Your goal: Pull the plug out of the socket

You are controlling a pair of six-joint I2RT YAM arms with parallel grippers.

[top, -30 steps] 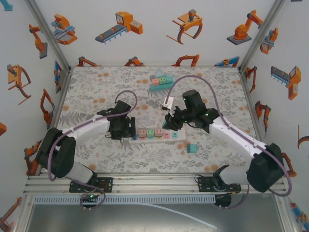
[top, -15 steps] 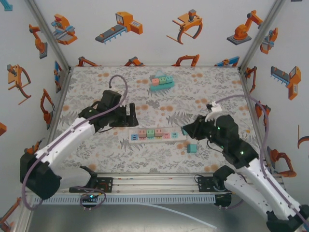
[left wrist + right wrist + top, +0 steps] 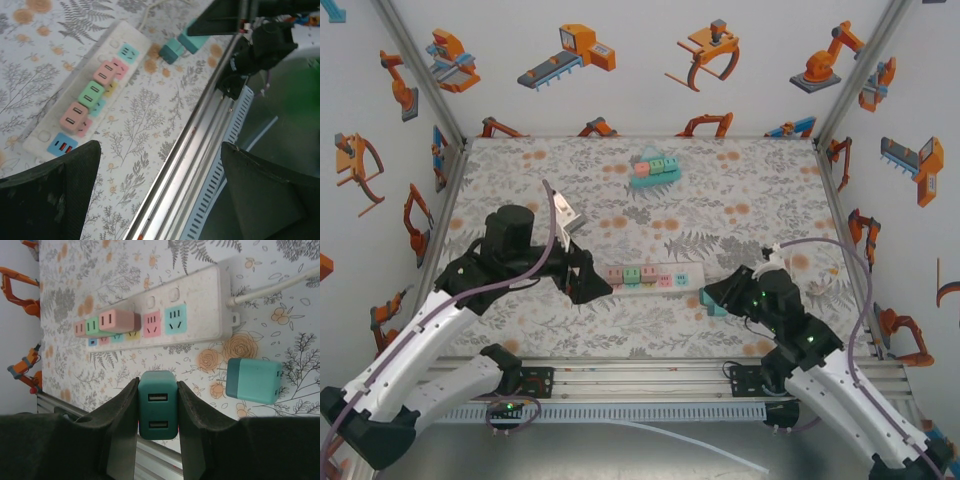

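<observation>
The white power strip (image 3: 645,277) lies mid-table with two pink plugs (image 3: 115,320) and a green plug (image 3: 95,325) seated in it. My right gripper (image 3: 158,412) is shut on a dark teal plug (image 3: 158,411) with two USB ports, held clear of the strip off its right end, near the front rail. In the top view the right gripper (image 3: 715,297) hovers just right of the strip. My left gripper (image 3: 160,200) is open with nothing between its fingers, over the table; in the top view the left gripper (image 3: 592,283) sits at the strip's left end.
A lighter teal plug (image 3: 252,381) lies loose on the table beside the strip's cord end. A second strip with plugs (image 3: 655,170) sits at the back. The aluminium front rail (image 3: 200,150) runs well in front of the left gripper.
My right arm has drawn back toward the near right, away from the strip, with the dark teal plug. The left arm has risen, still by the strip's left end.
</observation>
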